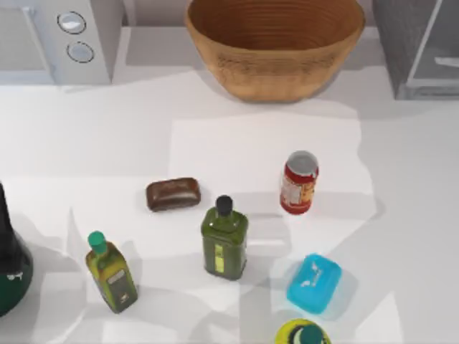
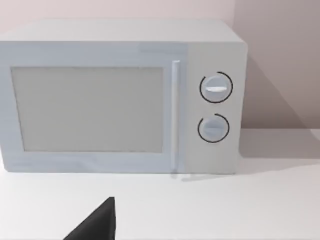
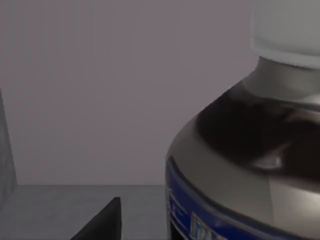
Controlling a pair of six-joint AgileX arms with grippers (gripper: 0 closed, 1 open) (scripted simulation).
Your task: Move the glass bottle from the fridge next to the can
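up close, the right wrist view has the glass bottle (image 3: 250, 165) (end effector state unclear).

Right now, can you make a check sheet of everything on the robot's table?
Surface: white table, lit in patches.
Job's things: can upright, right of centre. Glass bottle close before the right wrist camera, grey walls behind it. Fridge at the far right corner.
Clutter: wooden bowl at the back; brown bar; green square bottle; small olive bottle; blue box; a yellow and green round thing at the near edge; a dark green object at the left edge.
Grippers: right finger near the bottle; left finger facing the microwave.
Cables: nothing seen.
Surroundings: plain wall.
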